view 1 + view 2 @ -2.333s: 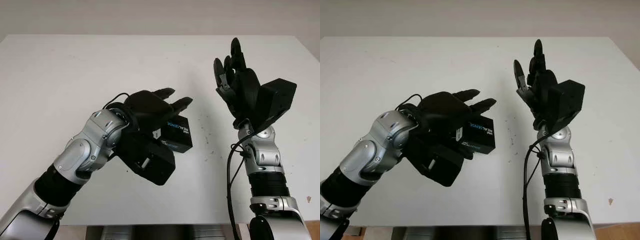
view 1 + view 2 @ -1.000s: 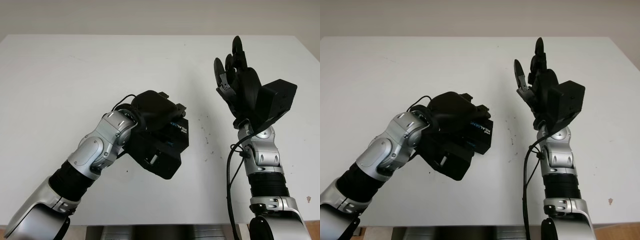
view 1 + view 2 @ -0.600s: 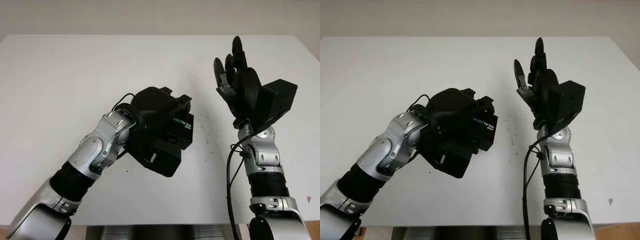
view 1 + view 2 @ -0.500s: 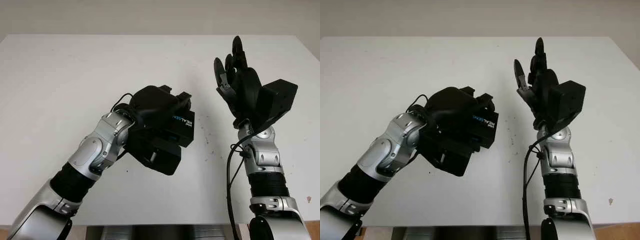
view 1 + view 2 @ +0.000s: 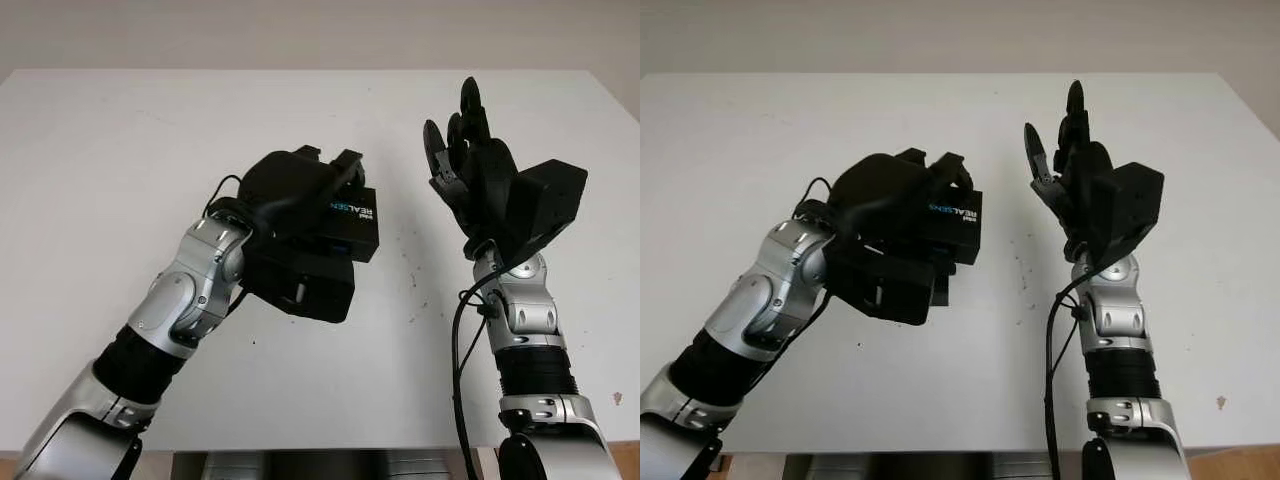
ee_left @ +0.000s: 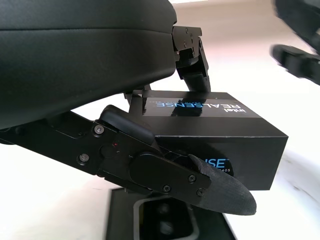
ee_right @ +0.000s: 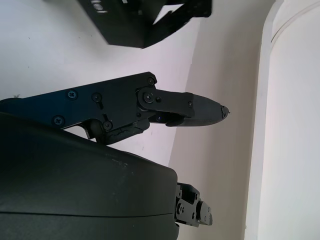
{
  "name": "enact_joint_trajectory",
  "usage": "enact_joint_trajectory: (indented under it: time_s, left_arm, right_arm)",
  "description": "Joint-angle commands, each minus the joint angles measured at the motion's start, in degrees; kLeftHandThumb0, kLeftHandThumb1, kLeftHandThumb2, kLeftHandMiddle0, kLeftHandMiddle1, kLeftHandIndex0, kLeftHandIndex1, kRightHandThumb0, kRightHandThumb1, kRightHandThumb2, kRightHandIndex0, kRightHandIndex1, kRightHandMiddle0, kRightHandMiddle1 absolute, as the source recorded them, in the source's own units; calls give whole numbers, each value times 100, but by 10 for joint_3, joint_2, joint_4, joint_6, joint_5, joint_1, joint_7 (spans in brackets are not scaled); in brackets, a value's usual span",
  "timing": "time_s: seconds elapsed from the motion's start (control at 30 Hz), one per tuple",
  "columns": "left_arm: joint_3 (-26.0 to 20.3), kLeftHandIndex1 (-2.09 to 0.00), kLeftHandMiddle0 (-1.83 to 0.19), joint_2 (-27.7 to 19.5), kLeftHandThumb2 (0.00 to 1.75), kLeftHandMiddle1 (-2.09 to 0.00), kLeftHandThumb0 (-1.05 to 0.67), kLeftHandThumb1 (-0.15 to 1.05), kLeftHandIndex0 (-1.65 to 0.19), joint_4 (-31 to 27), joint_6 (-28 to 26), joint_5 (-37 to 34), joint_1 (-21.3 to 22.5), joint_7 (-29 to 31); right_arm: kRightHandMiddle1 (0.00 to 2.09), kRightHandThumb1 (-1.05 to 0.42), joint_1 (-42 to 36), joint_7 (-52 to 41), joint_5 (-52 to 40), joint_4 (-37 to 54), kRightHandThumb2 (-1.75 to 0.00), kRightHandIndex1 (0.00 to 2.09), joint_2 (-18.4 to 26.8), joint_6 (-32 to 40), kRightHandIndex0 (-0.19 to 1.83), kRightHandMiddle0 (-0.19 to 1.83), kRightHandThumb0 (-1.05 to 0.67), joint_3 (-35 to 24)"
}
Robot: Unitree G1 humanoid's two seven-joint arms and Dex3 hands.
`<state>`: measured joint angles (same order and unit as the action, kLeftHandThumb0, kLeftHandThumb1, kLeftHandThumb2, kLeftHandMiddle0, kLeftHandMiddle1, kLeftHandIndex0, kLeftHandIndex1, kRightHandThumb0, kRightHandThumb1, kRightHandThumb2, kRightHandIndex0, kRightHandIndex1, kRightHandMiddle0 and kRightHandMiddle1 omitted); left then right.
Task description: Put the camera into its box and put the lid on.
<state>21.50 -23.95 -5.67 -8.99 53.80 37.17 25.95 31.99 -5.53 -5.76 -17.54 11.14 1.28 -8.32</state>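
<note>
- Here, the left hand (image 5: pixel 300 195) is raised above the white table (image 5: pixel 120 150), its fingers wrapped round a black lid (image 5: pixel 350 222) printed with white and blue lettering.
- Lid: held off the table surface, roughly level, lettered face upward; in the left wrist view one finger (image 6: pixel 165 172) crosses its near side wall and two others (image 6: pixel 192 60) reach over its far edge.
- Box base (image 6: pixel 165 222): in the left wrist view, a black open-topped tray lies on the table directly beneath the lid, apart from it. A dark object appears to sit in its recess, possibly the camera, though the blur there prevents certainty.
- From the head views, the base (image 5: pixel 940 285) shows as a dark edge below the lid, mostly hidden by the left wrist housing (image 5: pixel 300 285).
- Right hand (image 5: pixel 465 150): open, empty, held upright above the table to the right of the lid and well apart from it, fingers pointing toward the far edge of the table.
- Right wrist view: the right hand's fingers (image 7: pixel 195 110) extend over the bare table, with part of the lid visible beyond them.
- Table: faint dark specks (image 5: pixel 412 285) lie between the two arms.
</note>
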Motion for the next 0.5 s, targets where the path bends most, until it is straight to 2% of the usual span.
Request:
enact_joint_trajectory:
  time_s: [0.0, 0.07, 0.1, 0.13, 0.17, 0.23, 0.27, 0.3, 0.33, 0.43, 0.47]
  left_arm:
    - [-12, -167, -75, -8, 16, -209, -20, 105, -13, -23, -3, -5, -15, 5]
    - [-19, -188, -73, -16, 19, -209, -23, 105, -5, -38, -7, -6, -25, 10]
    - [-23, -189, -72, -17, 19, -209, -24, 105, -3, -46, -13, -7, -30, 14]
    - [-27, -177, -70, -17, 20, -209, -25, 105, -3, -54, -20, -6, -35, 20]
    - [-30, -153, -69, -20, 19, -209, -25, 105, -9, -60, -20, -8, -41, 20]
    - [-36, -139, -68, -25, 19, -209, -25, 105, -14, -68, -17, -11, -51, 18]
    - [-41, -149, -66, -25, 20, -209, -25, 105, -12, -75, -22, -15, -57, 21]
    - [-46, -170, -62, -24, 22, -209, -25, 105, -7, -81, -26, -20, -63, 23]
    - [-49, -175, -58, -25, 22, -209, -25, 105, -4, -87, -29, -24, -68, 24]
    - [-55, -177, -48, -27, 23, -209, -23, 105, -4, -98, -35, -30, -78, 33]
    - [-56, -166, -43, -28, 23, -209, -24, 105, -4, -100, -37, -32, -80, 35]
  right_arm:
    - [0, -105, -2, -2, -5, 13, -46, 0, -3, 1, -19, -19, -53, 0]
    - [0, -105, -2, -3, -6, 13, -46, 0, -4, 0, -19, -19, -52, 0]
    - [0, -105, -2, -4, -6, 12, -46, 0, -4, 0, -19, -19, -52, 0]
    - [0, -105, -3, -4, -5, 12, -46, 0, -4, -1, -19, -19, -52, 1]
    - [0, -105, -3, -4, -4, 13, -47, 0, -3, 1, -19, -19, -52, 1]
    - [1, -105, -3, -4, -4, 13, -47, 0, -3, 3, -19, -19, -52, 2]
    - [1, -105, -3, -5, -4, 14, -47, 0, -3, 4, -19, -19, -52, 2]
    - [1, -105, -3, -7, -6, 14, -47, 0, -3, 6, -19, -19, -52, 2]
    - [0, -105, -3, -9, -7, 14, -47, 0, -3, 6, -19, -19, -52, 2]
    - [1, -105, -3, -9, -3, 18, -46, 0, -2, 11, -19, -19, -53, 4]
    - [0, -105, -3, -9, -2, 18, -46, 0, -2, 10, -19, -19, -53, 5]
